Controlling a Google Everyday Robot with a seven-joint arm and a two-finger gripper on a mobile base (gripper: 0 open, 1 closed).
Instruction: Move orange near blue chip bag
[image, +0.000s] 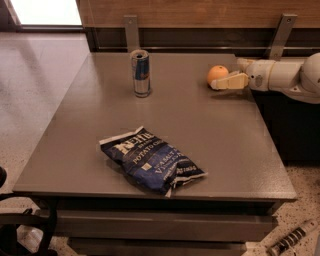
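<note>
The orange sits on the grey table at its far right. My gripper reaches in from the right at table height, and its near finger lies along the front of the orange. The gripper is open, with the orange at its tips; the far finger is mostly hidden behind the fruit. The blue chip bag, dark navy with white lettering, lies flat near the table's front edge, well apart from the orange.
A slim blue-and-silver drink can stands upright at the far middle-left of the table. A wooden wall with metal brackets runs behind the table. The table's right edge is just under my arm.
</note>
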